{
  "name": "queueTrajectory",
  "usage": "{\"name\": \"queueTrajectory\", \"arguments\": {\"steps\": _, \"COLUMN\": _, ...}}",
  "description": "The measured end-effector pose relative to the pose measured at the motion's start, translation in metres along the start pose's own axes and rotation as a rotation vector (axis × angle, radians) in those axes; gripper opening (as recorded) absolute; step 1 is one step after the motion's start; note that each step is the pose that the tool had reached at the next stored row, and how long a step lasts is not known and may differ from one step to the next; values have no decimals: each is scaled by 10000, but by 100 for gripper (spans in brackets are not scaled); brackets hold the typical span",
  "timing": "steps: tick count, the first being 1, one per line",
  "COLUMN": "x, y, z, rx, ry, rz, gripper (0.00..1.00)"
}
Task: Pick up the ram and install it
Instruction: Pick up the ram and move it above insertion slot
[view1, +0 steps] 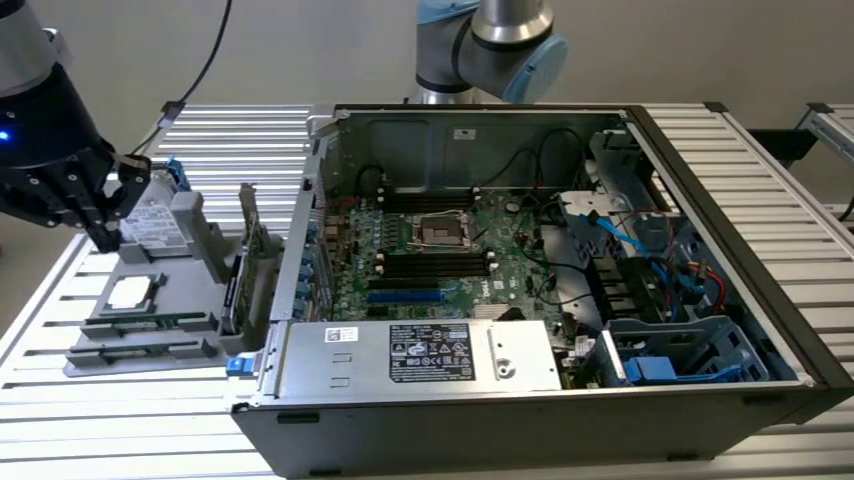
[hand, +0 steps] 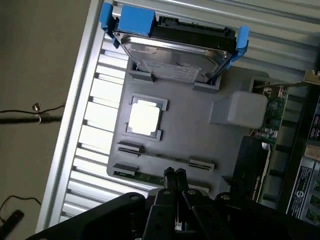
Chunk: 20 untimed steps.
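Bare metal and matt plastic, with little gloss.
The worktop (hand: 95, 120) is ribbed bare metal with a satin sheen. Below the matt black tool (hand: 175, 173) lies a smooth, matt grey plastic tray (hand: 195, 130). At the tool's tips the ram (hand: 142, 176) shows green circuit board. Beyond, the hard drive (hand: 175, 57) has a shiny metal cover and blue plastic clips (hand: 135, 20).

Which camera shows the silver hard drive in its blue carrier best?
The wrist view: the silver hard drive turns its broad labelled face toward it. The exterior view catches it at a slant, beside the black gripper.
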<state>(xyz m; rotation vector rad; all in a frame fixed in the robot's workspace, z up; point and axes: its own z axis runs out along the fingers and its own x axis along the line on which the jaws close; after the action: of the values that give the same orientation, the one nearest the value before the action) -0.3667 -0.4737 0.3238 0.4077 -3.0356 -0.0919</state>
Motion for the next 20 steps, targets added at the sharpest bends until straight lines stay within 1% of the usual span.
{"name": "queueTrajectory", "arguments": {"steps": 2, "x": -1, "y": -1, "z": 14, "rx": 2, "ry": 18, "rz": -360, "gripper": 10}}
{"name": "queueTrajectory", "arguments": {"steps": 5, "x": -3, "y": -3, "z": 33, "rx": 23, "ry": 53, "rz": -911, "gripper": 10}}
{"name": "queueTrajectory", "arguments": {"steps": 20, "x": -8, "y": -8, "z": 116, "rx": 206, "ry": 248, "rz": -3633, "gripper": 10}}
